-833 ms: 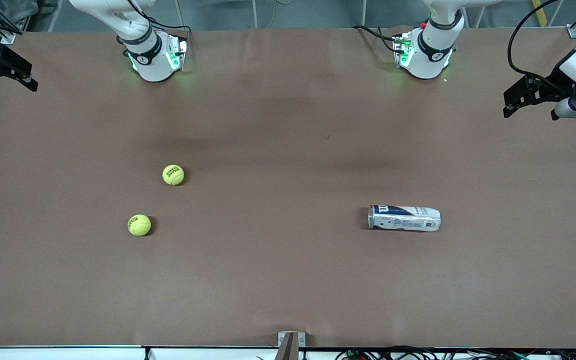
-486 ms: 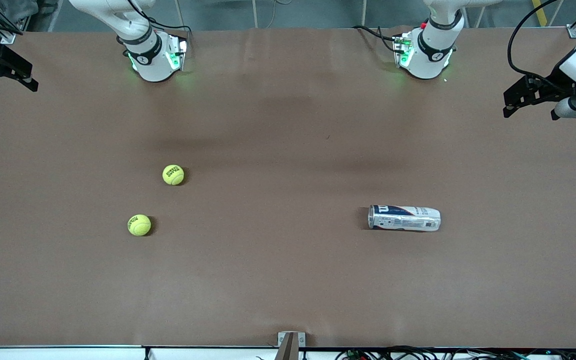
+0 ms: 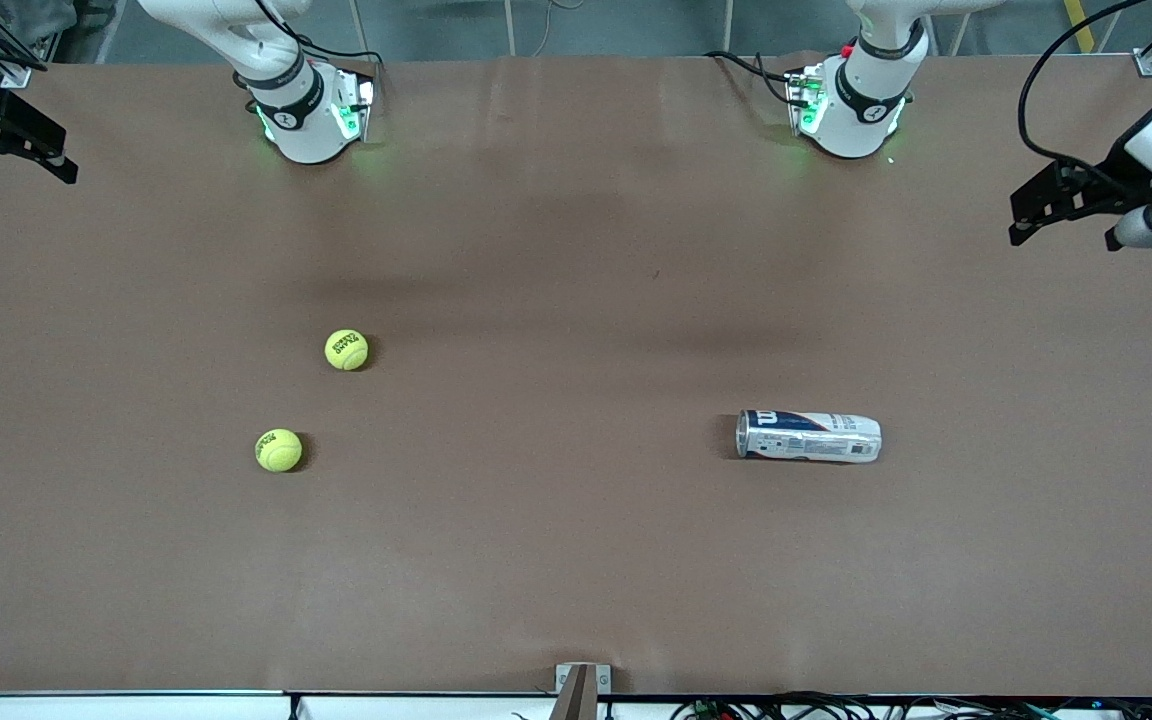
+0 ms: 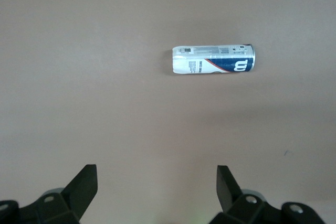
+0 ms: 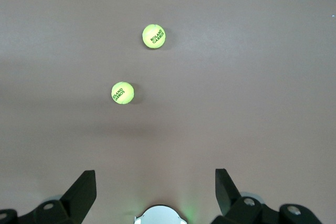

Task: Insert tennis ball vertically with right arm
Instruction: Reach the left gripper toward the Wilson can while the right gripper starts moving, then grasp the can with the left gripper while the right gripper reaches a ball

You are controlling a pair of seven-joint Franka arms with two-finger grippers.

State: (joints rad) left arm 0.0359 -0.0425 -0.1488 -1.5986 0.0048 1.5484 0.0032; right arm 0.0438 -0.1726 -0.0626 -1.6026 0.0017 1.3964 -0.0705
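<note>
2 tennis balls, can lying flat, right gripper mostly cropped

yellow-green tennis balls, white-blue can, brown table

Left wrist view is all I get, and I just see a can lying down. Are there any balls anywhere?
Observer: Yes, two. One tennis ball lies toward the right arm's end of the table, and a second tennis ball sits nearer the front camera than it.
Operator: Is the other arm holding one?
Observer: No. The right gripper is open and empty, up over its own end of the table.
Operator: Is my can close to the balls?
Observer: No. The can lies on its side well apart from them, toward the left arm's end, where your left gripper hangs open.
</note>
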